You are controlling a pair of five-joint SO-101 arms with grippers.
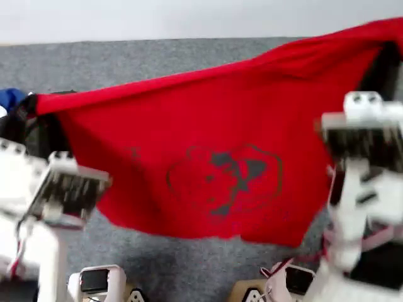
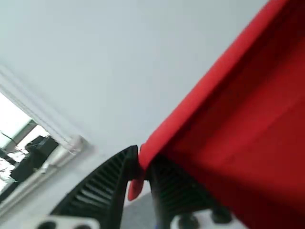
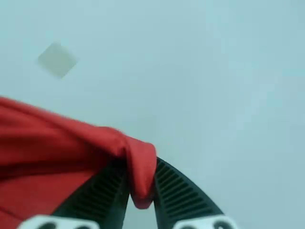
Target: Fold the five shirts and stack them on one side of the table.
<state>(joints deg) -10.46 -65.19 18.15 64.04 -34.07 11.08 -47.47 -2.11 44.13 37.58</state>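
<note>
Grey surface (image 1: 182,264) and white wall (image 1: 189,19)
The surface showed at 6 o'clock and 11 o'clock; the wall ran behind it at 12 o'clock.

Your left arm (image 1: 63,189) is standing raised at 8 o'clock in the high view, and your right arm (image 1: 362,157) at 3 o'clock. You are gripping with both: the left gripper (image 2: 140,160) and right gripper (image 3: 141,171) are clamping their fingers (image 3: 183,195) tight on the red shirt (image 1: 208,138).

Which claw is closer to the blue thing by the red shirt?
Left. The left gripper pinches the red shirt right beside the blue thing; the right gripper holds the shirt's opposite corner, far away.
</note>
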